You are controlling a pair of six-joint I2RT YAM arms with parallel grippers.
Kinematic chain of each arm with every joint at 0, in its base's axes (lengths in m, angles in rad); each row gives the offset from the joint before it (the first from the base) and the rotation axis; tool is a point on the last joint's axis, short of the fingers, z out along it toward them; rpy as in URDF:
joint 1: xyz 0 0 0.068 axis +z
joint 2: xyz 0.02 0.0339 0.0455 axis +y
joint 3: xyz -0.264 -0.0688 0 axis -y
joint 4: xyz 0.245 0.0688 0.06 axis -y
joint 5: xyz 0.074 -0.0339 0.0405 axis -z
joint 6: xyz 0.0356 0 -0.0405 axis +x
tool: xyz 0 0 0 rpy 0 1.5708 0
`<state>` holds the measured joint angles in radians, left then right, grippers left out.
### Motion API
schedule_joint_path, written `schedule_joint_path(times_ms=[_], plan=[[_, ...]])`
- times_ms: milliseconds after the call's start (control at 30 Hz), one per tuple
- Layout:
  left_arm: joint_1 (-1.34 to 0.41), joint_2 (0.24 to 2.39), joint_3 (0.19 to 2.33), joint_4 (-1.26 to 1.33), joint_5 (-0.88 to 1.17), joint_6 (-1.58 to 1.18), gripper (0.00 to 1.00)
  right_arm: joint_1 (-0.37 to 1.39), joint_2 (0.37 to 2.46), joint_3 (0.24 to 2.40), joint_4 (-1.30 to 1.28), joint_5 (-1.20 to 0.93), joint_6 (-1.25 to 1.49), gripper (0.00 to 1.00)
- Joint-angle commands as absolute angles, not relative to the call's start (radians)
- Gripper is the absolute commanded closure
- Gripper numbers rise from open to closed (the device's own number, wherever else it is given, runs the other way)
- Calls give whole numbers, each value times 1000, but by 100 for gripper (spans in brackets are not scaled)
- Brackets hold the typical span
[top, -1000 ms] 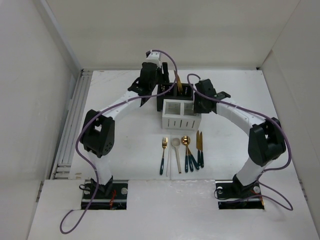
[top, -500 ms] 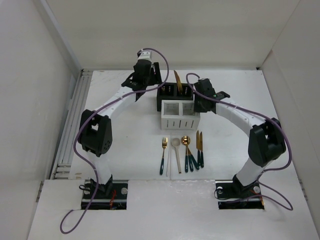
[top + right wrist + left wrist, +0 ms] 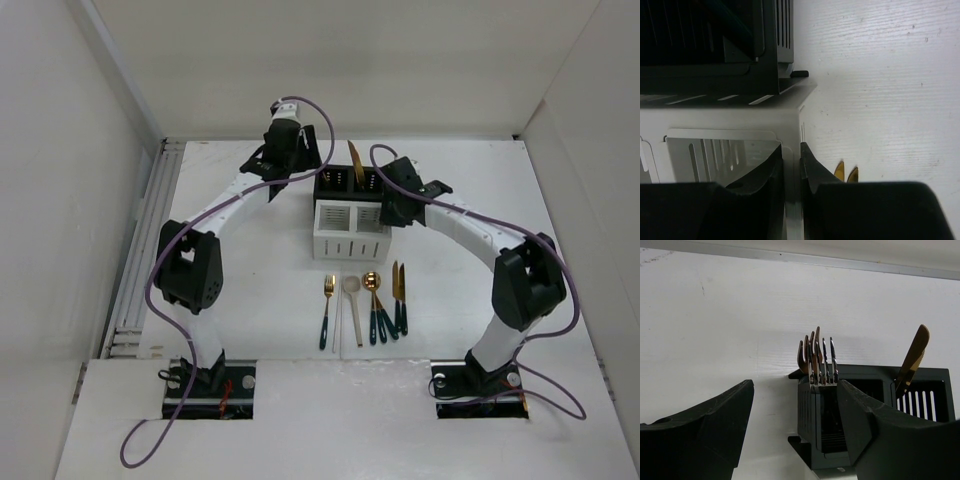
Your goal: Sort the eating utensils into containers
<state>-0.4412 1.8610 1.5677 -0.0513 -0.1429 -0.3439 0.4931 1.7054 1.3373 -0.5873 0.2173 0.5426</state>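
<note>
At 3 o'clock on the white caddy [image 3: 345, 243], your right gripper [image 3: 791, 156] clamps its wall; your left gripper [image 3: 795, 390] hangs unclenched.

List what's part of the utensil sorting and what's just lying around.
Job: black caddy, holding forks and a gold knife; white caddy; loose utensils lined up in front.
Not the job: purple cables; ridged rail along the left.

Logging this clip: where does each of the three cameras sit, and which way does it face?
Top external: above and behind the bases, looking down on the white table; both arms show.
Left wrist: faces the black two-compartment caddy; open left gripper frames it.
Right wrist: looks down on the white slotted caddy, right gripper clamped on its wall.
Both wrist views share the black caddy.
</note>
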Motion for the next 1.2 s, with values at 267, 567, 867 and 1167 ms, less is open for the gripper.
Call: schedule_joint_path(times_ms=[267, 567, 867, 1167], plan=[[-434, 1769, 1560, -49, -160, -365, 36, 503, 1752, 1460, -563, 289, 589, 100], [-434, 1769, 1551, -37, -160, -385, 36, 512, 1733, 1447, -543, 243, 541, 100], [-434, 1759, 1542, -37, -161, -374, 36, 522, 1743, 1425, -514, 210, 586, 99], [-434, 1740, 1542, -67, -172, -383, 36, 522, 1663, 1450, -563, 291, 514, 52]])
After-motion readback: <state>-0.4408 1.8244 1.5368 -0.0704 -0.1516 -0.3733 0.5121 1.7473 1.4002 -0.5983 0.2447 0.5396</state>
